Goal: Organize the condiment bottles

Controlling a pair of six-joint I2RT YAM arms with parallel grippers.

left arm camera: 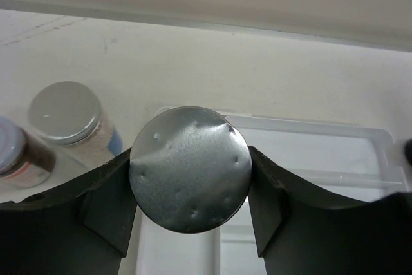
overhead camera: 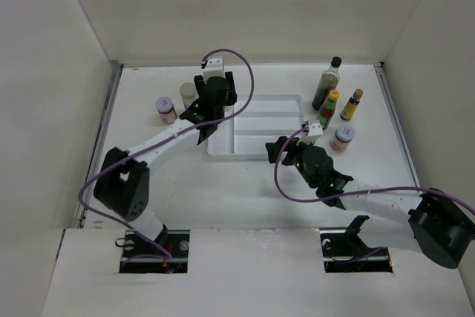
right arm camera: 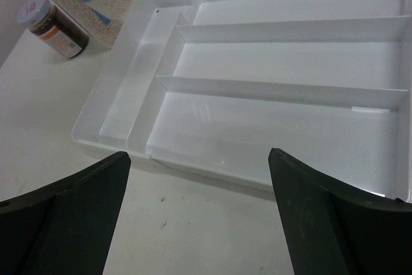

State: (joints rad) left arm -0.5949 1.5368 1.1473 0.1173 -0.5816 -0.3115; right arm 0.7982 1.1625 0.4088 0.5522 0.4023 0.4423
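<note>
Far right, 4 stand upright close together: a tall dark bottle [overhead camera: 327, 83] with a black cap, a red-and-green yellow-capped bottle [overhead camera: 329, 108], a small yellow dark-capped bottle [overhead camera: 352, 105] and a short red-lidded jar [overhead camera: 343, 137]. Far left, a silver-lidded jar [overhead camera: 188, 93] and a brown-filled jar [overhead camera: 165, 109] stand side by side. A dented-lid jar [left arm camera: 187, 172] sits clamped in the left gripper [left arm camera: 190, 159]

Bright, even overhead light, soft faint shadows, glare on the white tray [right arm camera: 212, 120], slight blur in wrist-view foregrounds.
</note>
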